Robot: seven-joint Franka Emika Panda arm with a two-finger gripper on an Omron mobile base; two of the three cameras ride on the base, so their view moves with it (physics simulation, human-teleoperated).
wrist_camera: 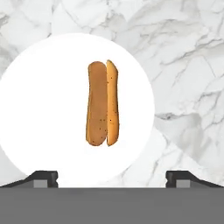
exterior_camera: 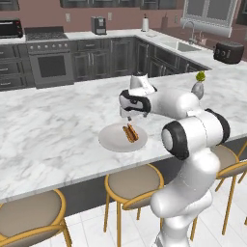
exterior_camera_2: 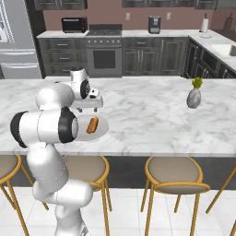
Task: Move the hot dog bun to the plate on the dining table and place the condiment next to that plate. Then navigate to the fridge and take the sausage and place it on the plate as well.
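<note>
White plate (wrist_camera: 39, 109) near the table's front edge carried the hot dog bun (wrist_camera: 103, 104); pincer (wrist_camera: 112, 177) hung released above. Bun step judged complete; fetching the condiment next

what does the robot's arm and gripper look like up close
The arm is glossy white with rounded, bulging segments and black bands at the joints. No loose cables or markings are visible. The gripper ends in two small dark finger tips, blocky and squared off, with a paler grey patch on each.
</note>
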